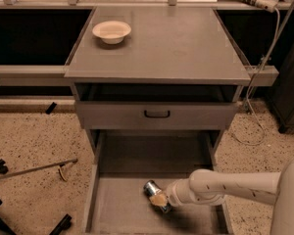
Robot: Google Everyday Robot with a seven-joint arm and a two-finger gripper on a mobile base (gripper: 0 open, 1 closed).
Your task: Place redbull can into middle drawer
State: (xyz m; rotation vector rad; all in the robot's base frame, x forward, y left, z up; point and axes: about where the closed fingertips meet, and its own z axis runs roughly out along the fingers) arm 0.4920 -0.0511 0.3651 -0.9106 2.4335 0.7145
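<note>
A: Confirm quantities per item type.
B: bowl [111, 31]: 1. redbull can [150, 186]: 1. Drawers: 2, namely closed drawer front [196, 115] and open middle drawer [117, 204].
A: Gripper count?
B: gripper [160, 200]: 1, inside the middle drawer, opening at the redbull can.

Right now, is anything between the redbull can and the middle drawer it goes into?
Nothing visible. The redbull can is already inside the pulled-out middle drawer, at the gripper, with only the drawer's grey floor around it. Whether the can rests on that floor cannot be told.

White arm [235, 185] reaching in low from the view's right, tool [159, 199] at its tip opening at redbull can [151, 188]
</note>
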